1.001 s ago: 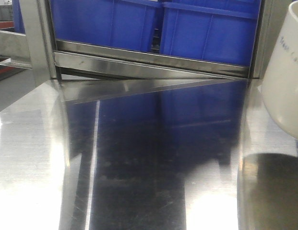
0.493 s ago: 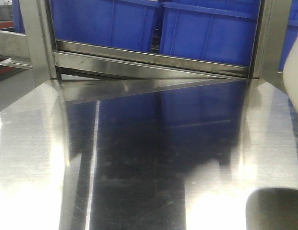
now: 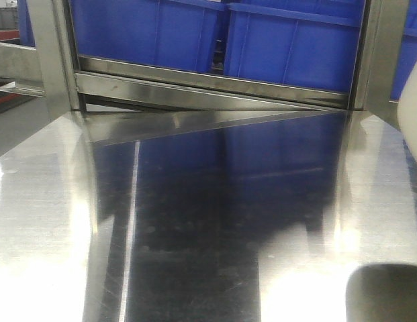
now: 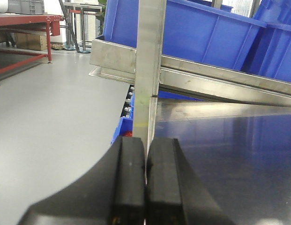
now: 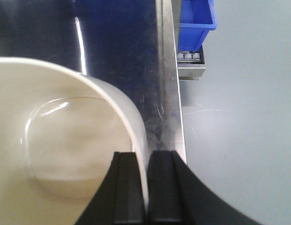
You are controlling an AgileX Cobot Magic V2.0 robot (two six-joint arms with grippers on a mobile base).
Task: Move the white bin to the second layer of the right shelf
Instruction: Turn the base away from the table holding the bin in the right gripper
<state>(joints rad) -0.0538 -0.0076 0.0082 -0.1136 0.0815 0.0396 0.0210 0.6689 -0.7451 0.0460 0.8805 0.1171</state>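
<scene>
**White bin pinched by its wall at the right of the tabletop**

In the right wrist view the white bin fills the lower left of the frame. It is glossy cream plastic with a rounded rim and smooth walls curving down to a rounded base. The right gripper has its jaws narrowed onto the thin wall, one finger inside and one outside. In the front view only a sliver of the bin shows, at the right edge over the steel tabletop. The left gripper, at bottom centre, has its jaws pressed together, holding nothing. Blue crates line the top.
</scene>
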